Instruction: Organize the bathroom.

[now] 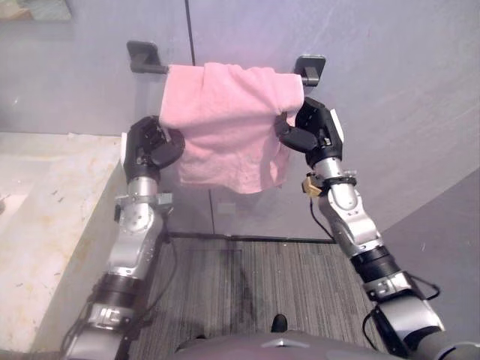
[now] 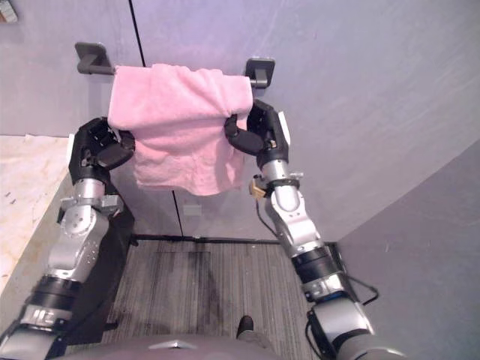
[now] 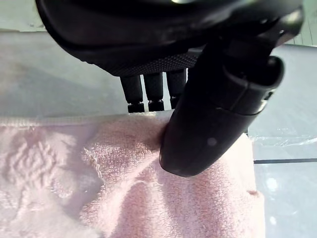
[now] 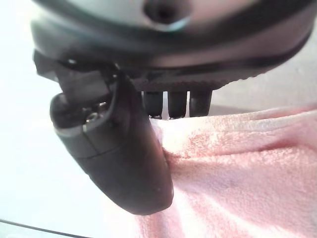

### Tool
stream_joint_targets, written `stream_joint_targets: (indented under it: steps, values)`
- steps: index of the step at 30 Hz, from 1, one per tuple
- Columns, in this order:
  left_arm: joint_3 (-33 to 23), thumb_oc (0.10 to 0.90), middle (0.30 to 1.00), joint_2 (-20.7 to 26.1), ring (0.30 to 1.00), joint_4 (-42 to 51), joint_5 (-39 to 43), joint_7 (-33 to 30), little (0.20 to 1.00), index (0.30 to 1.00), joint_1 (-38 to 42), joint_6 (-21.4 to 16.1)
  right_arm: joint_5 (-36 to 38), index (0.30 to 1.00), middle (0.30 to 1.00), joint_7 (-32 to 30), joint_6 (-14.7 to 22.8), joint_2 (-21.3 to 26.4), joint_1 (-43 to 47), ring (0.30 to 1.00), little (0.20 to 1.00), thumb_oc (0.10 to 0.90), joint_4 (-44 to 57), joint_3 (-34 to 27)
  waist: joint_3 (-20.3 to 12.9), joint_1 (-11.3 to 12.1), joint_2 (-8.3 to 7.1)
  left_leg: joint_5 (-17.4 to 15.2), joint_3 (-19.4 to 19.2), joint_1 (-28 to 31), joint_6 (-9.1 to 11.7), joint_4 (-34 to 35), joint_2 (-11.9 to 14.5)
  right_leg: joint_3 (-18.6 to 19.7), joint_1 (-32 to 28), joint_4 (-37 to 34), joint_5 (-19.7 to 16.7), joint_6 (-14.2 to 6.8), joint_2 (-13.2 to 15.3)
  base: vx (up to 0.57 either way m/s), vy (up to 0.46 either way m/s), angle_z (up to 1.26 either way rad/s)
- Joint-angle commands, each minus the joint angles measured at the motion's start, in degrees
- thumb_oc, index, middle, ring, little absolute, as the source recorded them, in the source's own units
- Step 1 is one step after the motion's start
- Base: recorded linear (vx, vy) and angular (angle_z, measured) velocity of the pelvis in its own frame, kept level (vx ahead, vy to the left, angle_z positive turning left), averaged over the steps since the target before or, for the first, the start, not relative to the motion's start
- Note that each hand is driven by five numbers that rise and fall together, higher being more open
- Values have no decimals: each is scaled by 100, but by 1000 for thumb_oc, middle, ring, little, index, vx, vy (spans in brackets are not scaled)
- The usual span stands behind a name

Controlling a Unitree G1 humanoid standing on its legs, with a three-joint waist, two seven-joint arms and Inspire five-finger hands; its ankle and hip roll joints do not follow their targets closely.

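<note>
Towel (image 1: 229, 124), pink, hangs draped over a dark wall rail (image 1: 148, 67) on the grey wall, bunched toward the rail's right bracket. Both arms are raised to it, forearms near level. Left hand (image 1: 152, 145) meets the towel's left edge below the rail; thumb and fingers (image 3: 153, 91) are closed on the cloth, pinching it. Right hand (image 1: 311, 129) sits at the towel's right edge just under the bracket, thumb pressed into the pile against the fingers (image 4: 177, 103), gripping the cloth.
</note>
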State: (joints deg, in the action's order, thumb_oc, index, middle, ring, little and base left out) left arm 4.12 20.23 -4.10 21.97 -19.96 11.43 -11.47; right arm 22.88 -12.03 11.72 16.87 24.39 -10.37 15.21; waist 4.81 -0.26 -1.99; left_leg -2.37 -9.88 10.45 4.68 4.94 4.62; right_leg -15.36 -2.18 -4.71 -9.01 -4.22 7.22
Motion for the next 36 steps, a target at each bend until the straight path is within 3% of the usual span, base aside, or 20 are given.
stream_joint_targets:
  steps: [1, 14, 27, 28, 29, 31, 32, 33, 36]
  values:
    - [-313, 400, 300, 425, 300, 45, -296, -885, 300, 300, 383, -957, -181, 300, 300, -475, 738, 364, -282, 300, 300, 400, 515, -243, -231, -163, 58, -111, -249, -33, -130, -68, -165, 63, -446, 343, 1030, -727, 178, 0, 0, 0]
    - [-322, 400, 300, 374, 300, 208, -535, -1515, 300, 300, 110, -1140, 157, 300, 300, -1631, 722, 25, -978, 300, 300, 400, 583, -448, -216, -286, 129, -100, -333, 12, -160, -42, -182, 121, -458, 325, 1022, -710, 152, -1, 5, 0]
    - [-460, 400, 300, 427, 300, 193, -679, -1955, 300, 300, 4, -1054, 119, 300, 300, -1534, 708, 42, -1069, 300, 300, 400, 594, -394, -210, -230, 123, -105, -302, -1, -180, -51, -239, 48, -481, 331, 1025, -711, 180, -18, 34, 0]
    - [-454, 400, 300, 412, 300, 167, -698, -1942, 300, 300, 13, -996, 118, 493, 493, -1498, 689, 46, -1051, 493, 493, 529, 579, -387, -215, -227, 118, -106, -303, -4, -182, -51, -247, 45, -482, 324, 1018, -718, 189, 0, 0, 0]
    - [-442, 400, 300, 416, 300, 137, -663, -1874, 300, 300, 19, -936, 114, 900, 900, -1433, 675, 63, -1044, 900, 900, 800, 574, -387, -215, -228, 114, -106, -298, -5, -188, -50, -254, 49, -476, 325, 1010, -724, 192, -23, 36, -1]
    - [-439, 493, 439, 425, 439, 111, -607, -1769, 439, 439, 2, -856, 93, 900, 900, -1382, 694, 101, -1045, 900, 900, 800, 591, -400, -216, -225, 108, -106, -300, -10, -191, -50, -258, 48, -467, 327, 1004, -731, 199, 0, 0, 0]
    - [-422, 596, 594, 418, 594, 86, -460, -1568, 594, 594, -23, -638, -2, 900, 900, -1295, 696, 127, -1053, 900, 900, 800, 599, -417, -219, -222, 107, -107, -303, -16, -195, -55, -266, 54, -461, 336, 1002, -740, 201, 0, 0, 0]
    - [-409, 800, 900, 419, 900, 66, -435, -1506, 900, 900, -26, -567, -27, 900, 900, -1271, 707, 135, -1054, 900, 900, 800, 593, -420, -218, -221, 108, -108, -303, -16, -197, -54, -268, 54, -458, 339, 1000, -745, 203, -50, 27, 0]
    - [-321, 800, 900, 464, 900, -2, -320, -1114, 900, 900, -32, -210, -139, 900, 900, -1225, 745, 219, -1102, 900, 900, 800, 658, -445, -209, -239, 112, -112, -311, -18, -211, -49, -277, 65, -439, 352, 992, -766, 209, -47, 15, -1]
